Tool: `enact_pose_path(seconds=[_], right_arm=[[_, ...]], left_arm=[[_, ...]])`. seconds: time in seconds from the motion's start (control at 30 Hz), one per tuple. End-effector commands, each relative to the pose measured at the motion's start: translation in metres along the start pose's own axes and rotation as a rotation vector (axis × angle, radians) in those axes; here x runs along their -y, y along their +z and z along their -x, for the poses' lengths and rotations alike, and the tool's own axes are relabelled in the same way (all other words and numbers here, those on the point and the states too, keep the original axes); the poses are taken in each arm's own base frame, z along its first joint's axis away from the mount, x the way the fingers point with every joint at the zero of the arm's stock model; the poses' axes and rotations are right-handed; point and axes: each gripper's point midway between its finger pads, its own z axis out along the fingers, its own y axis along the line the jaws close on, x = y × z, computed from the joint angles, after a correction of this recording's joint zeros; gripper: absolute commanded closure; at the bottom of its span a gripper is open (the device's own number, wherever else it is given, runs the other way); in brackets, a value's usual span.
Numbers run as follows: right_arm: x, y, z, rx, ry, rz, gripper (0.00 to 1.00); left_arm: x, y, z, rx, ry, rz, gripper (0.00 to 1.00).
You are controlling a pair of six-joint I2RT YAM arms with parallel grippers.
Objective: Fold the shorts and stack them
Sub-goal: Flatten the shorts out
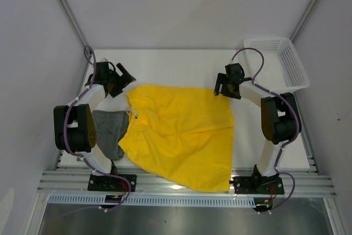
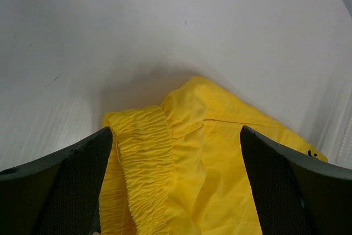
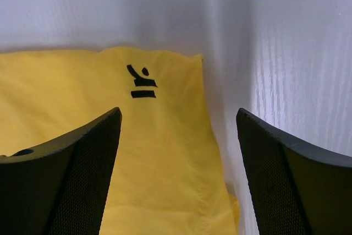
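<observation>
Hovering, jaws apart (nothing pinched): left gripper [image 2: 175, 136] straddles yellow shorts [image 1: 181, 136] at waistband [image 2: 146, 152], right gripper [image 3: 179, 116] straddles logo [image 3: 142, 81] corner, likely staged to fold far edge over.

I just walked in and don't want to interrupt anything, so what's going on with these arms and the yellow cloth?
Two robot arms are handling shorts. The yellow shorts lie spread out on the table. Both grippers are open and hold nothing. The left gripper is at the waistband corner, and the right gripper is at a far corner with a dark mark. The grey shorts lie folded by the left arm. A basket stands at the far right.
</observation>
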Motion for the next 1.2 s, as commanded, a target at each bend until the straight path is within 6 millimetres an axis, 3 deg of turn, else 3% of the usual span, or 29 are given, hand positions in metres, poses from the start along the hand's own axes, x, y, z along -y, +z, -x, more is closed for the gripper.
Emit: enact_pose_path(seconds=[0.0, 0.07, 0.27, 0.4, 0.5, 0.7, 0.8, 0.97, 1.07, 1.1, 1.13, 1.17], right_arm=[[0.000, 0.006, 0.021, 0.039, -0.014, 0.001, 0.15], [-0.004, 0.008, 0.026, 0.047, -0.014, 0.015, 0.20], [-0.018, 0.021, 0.032, 0.036, -0.034, 0.088, 0.52], [-0.022, 0.030, 0.039, 0.034, -0.017, 0.131, 0.87], [-0.020, 0.035, 0.051, 0.058, 0.011, 0.138, 1.00], [0.001, 0.048, 0.079, 0.111, 0.101, 0.109, 1.00], [0.010, 0.050, 0.105, 0.161, 0.146, 0.109, 1.00], [0.017, 0.053, 0.139, 0.227, 0.176, 0.102, 1.00], [0.021, 0.059, 0.159, 0.270, 0.186, 0.073, 1.00], [0.022, 0.061, 0.163, 0.280, 0.186, 0.065, 1.00], [0.024, 0.067, 0.163, 0.280, 0.187, 0.053, 1.00], [0.022, 0.066, 0.175, 0.305, 0.189, 0.059, 1.00]], left_arm=[[0.017, 0.007, 0.012, 0.019, 0.052, -0.040, 0.02], [0.021, 0.012, 0.011, 0.009, 0.060, -0.050, 0.04], [0.016, 0.031, 0.001, -0.044, 0.055, -0.052, 0.16], [0.016, 0.037, 0.000, -0.053, 0.059, -0.052, 0.22], [0.012, 0.038, -0.007, -0.080, 0.060, -0.044, 0.26], [0.009, 0.033, -0.008, -0.063, 0.064, -0.038, 0.25], [0.012, 0.038, -0.010, -0.085, 0.065, -0.054, 0.31], [0.026, 0.049, 0.001, -0.072, 0.055, -0.092, 0.37], [0.033, 0.054, 0.009, -0.068, 0.055, -0.090, 0.36], [0.046, 0.053, 0.022, -0.045, 0.067, -0.108, 0.34], [0.045, 0.055, 0.017, -0.069, 0.075, -0.096, 0.32], [0.047, 0.055, 0.016, -0.075, 0.085, -0.095, 0.31]])
